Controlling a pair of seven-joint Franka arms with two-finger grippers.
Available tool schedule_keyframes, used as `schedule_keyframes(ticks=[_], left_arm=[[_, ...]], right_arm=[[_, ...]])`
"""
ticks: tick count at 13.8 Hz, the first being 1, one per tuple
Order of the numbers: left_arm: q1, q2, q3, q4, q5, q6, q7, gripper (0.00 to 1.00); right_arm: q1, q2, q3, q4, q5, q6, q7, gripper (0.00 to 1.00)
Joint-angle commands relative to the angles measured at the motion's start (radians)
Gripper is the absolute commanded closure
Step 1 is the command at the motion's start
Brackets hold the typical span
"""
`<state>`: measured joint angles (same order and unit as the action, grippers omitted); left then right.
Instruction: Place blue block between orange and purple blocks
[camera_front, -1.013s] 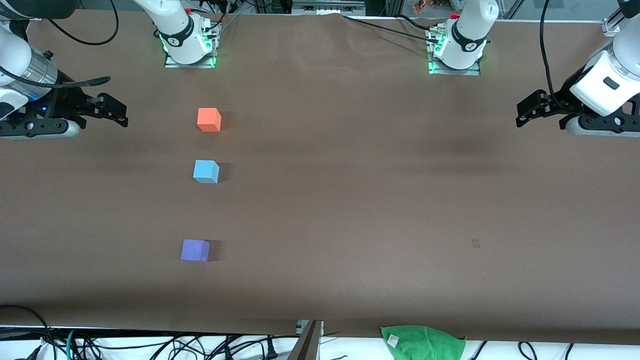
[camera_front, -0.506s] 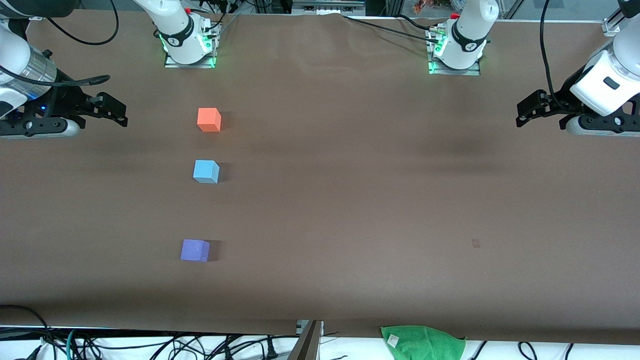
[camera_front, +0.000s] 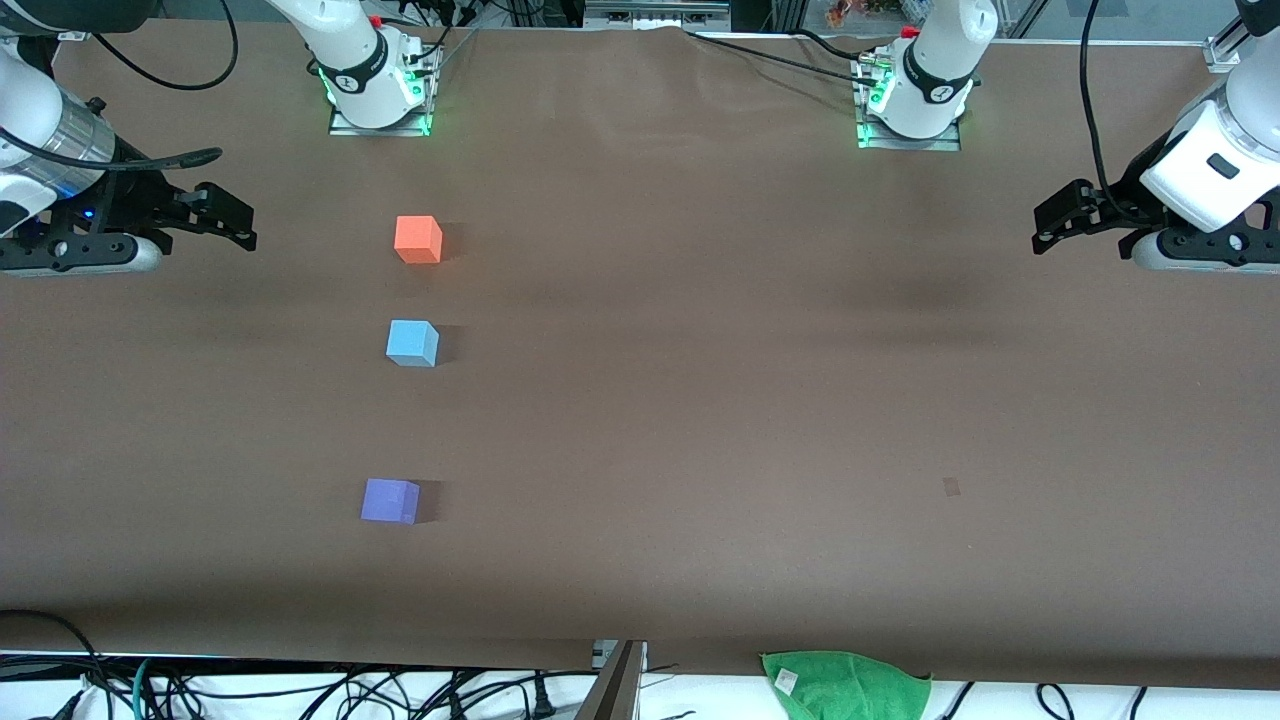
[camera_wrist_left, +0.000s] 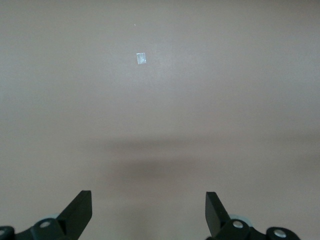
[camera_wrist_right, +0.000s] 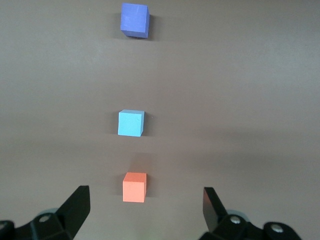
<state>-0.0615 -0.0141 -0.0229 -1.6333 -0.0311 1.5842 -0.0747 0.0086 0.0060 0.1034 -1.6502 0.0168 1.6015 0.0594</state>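
Three small cubes lie in a row toward the right arm's end of the table. The orange block (camera_front: 418, 239) is farthest from the front camera, the purple block (camera_front: 390, 500) nearest. The blue block (camera_front: 412, 343) lies on the table between them, closer to the orange one. In the right wrist view the row reads orange block (camera_wrist_right: 134, 187), blue block (camera_wrist_right: 131, 122), purple block (camera_wrist_right: 135, 20). My right gripper (camera_front: 240, 228) (camera_wrist_right: 145, 200) hangs open and empty at that end, apart from the cubes. My left gripper (camera_front: 1043, 230) (camera_wrist_left: 148, 202) waits open over bare table at the left arm's end.
The brown table cover (camera_front: 700, 400) spans the whole surface. A green cloth (camera_front: 845, 685) lies at the edge nearest the front camera. A small pale mark (camera_front: 951, 487) (camera_wrist_left: 141, 58) shows on the cover. The arm bases (camera_front: 375, 85) (camera_front: 915, 95) stand along the edge farthest from the camera.
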Motion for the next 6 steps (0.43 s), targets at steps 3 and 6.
schedule_keyframes(ticks=[3,6], left_arm=[[0.0,0.009,-0.002,0.029,0.027,-0.024,0.015,0.0],[0.0,0.009,-0.002,0.029,0.027,-0.024,0.015,0.0]], right_arm=[[-0.022,0.003,0.019,0.023,0.0,-0.02,-0.018,0.0],[-0.022,0.005,0.018,0.027,-0.001,-0.023,-0.009,0.0]])
